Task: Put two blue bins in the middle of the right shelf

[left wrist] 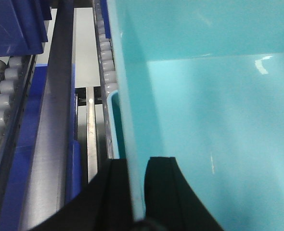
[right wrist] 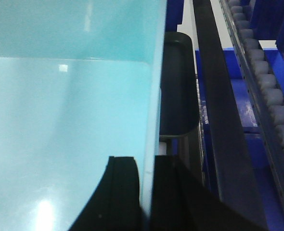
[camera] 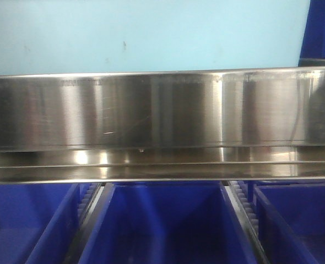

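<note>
Bin (left wrist: 219, 120), glossy pale turquoise, has walls clamped by left end effector (left wrist: 136, 166) and right end effector (right wrist: 146, 164).

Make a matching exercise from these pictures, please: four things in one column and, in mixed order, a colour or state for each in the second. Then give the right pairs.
Things
1. teal bin
2. beam
3. rollers
4. lower bins

Colour or state
a. grey, in a row
b. dark blue, under the beam
c. shiny steel
d. pinched at its walls by the left hand and the right hand

Pairs: 1-d, 2-c, 3-a, 4-b
</note>
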